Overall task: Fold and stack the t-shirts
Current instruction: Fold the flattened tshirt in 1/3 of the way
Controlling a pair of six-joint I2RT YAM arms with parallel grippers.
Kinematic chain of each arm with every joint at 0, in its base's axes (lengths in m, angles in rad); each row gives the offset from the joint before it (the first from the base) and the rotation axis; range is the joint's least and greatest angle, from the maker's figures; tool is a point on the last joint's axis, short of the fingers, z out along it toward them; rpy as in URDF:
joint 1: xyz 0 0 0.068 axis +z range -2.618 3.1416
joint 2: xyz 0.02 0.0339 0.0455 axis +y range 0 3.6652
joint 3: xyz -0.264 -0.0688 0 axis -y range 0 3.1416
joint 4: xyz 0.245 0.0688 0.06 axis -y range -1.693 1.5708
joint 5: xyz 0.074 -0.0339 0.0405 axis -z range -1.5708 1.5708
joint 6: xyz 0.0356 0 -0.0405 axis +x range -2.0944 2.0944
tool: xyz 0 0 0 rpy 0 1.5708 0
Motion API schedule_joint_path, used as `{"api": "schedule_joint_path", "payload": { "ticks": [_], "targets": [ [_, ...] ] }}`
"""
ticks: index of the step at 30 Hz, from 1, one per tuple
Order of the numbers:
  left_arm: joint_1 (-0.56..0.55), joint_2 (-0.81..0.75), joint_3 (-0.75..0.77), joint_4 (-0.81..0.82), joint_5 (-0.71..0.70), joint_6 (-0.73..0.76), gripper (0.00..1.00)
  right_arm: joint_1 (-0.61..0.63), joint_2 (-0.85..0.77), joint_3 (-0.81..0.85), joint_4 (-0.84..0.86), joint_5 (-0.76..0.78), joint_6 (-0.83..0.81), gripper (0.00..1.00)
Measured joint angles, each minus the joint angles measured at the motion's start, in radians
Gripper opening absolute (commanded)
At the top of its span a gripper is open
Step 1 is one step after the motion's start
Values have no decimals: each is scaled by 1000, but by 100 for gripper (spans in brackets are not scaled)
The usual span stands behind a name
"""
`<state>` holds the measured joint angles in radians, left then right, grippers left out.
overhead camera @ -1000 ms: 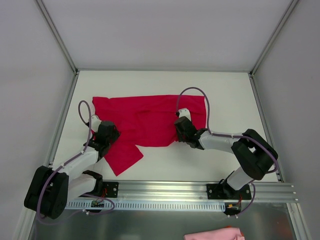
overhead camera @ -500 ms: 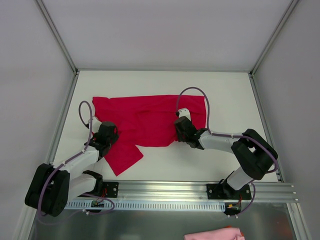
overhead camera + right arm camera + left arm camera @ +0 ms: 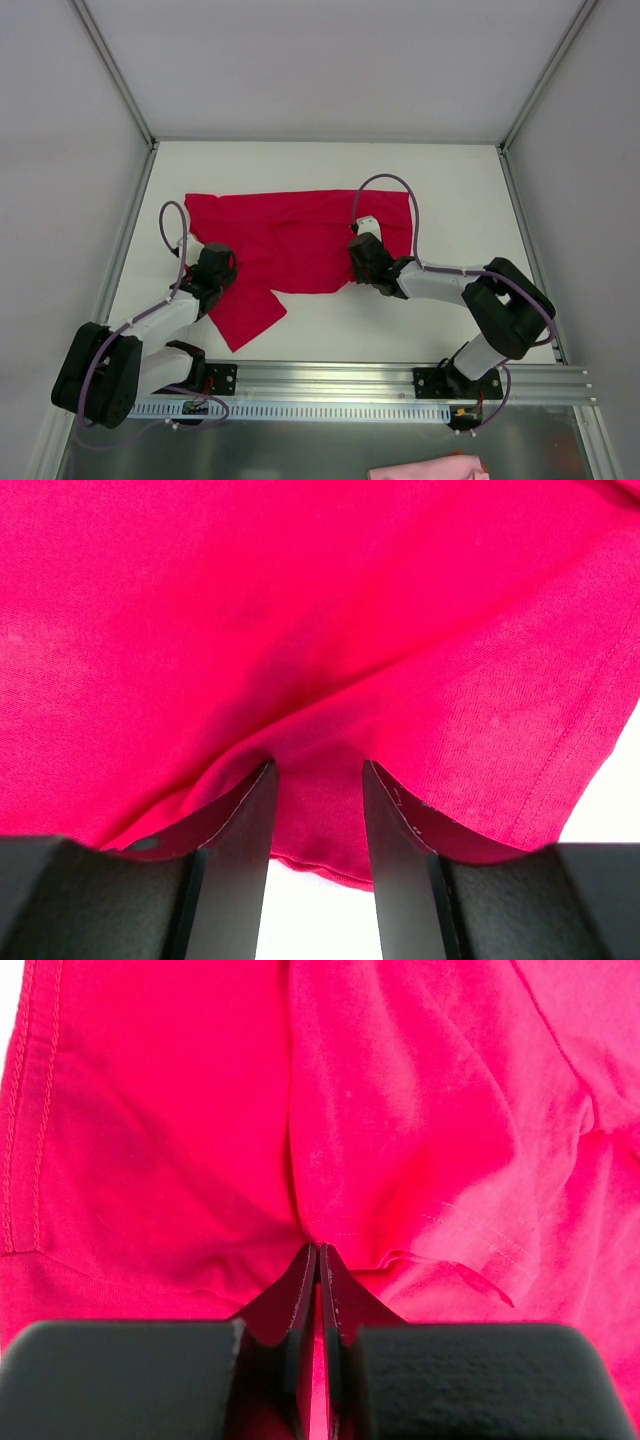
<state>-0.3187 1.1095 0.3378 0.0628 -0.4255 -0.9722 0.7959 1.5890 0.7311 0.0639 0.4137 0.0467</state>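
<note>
1. T-shirt (image 3: pixel 300 238): one, crimson red, plain, no print. It lies flat on the white table (image 3: pixel 330 165), spread left to right across the middle. The far edge is fairly straight. A loose flap (image 3: pixel 248 315) trails off the near left corner toward the arm bases.
2. Left gripper (image 3: pixel 217 263): sits low on the shirt's left part, just above where the flap begins. In the left wrist view its fingers (image 3: pixel 302 1278) are pressed together with only a hairline between them. No red cloth is nipped at their tips, so it is not clenched on the t-shirt.
3. Right gripper (image 3: pixel 357 252): sits on the near edge of the shirt's right part. In the right wrist view the fingers (image 3: pixel 245 805) stand clearly apart, with a soft hump of cloth lying between them. It is released, not pinching.
4. Cloth surface: soft knit. Shallow creases fan out from the left fingertips. A double-stitched hem (image 3: pixel 28 1110) runs along the left of that view.
5. Pink cloth (image 3: pixel 427 468): bunched, lying well apart from the shirt at the near edge, beyond the metal rail (image 3: pixel 330 385).
</note>
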Motion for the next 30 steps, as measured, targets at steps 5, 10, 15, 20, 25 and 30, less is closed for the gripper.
{"api": "schedule_joint_path", "payload": {
  "ticks": [5,10,15,20,25,30],
  "targets": [
    [0,32,31,-18,0,5,0,0,0,0,0,0,0,44],
    [0,56,165,-71,-11,23,0,0,0,0,0,0,0,44],
    [0,117,368,-128,-56,56,0,0,0,0,0,1,0,44],
    [6,233,525,-163,-84,88,0,0,0,0,0,1,0,44],
    [39,366,615,-206,-99,112,0,0,-2,0,-1,1,0,44],
    [67,486,705,-240,-100,135,0,0,-2,0,-1,1,0,44]
  ]
}}
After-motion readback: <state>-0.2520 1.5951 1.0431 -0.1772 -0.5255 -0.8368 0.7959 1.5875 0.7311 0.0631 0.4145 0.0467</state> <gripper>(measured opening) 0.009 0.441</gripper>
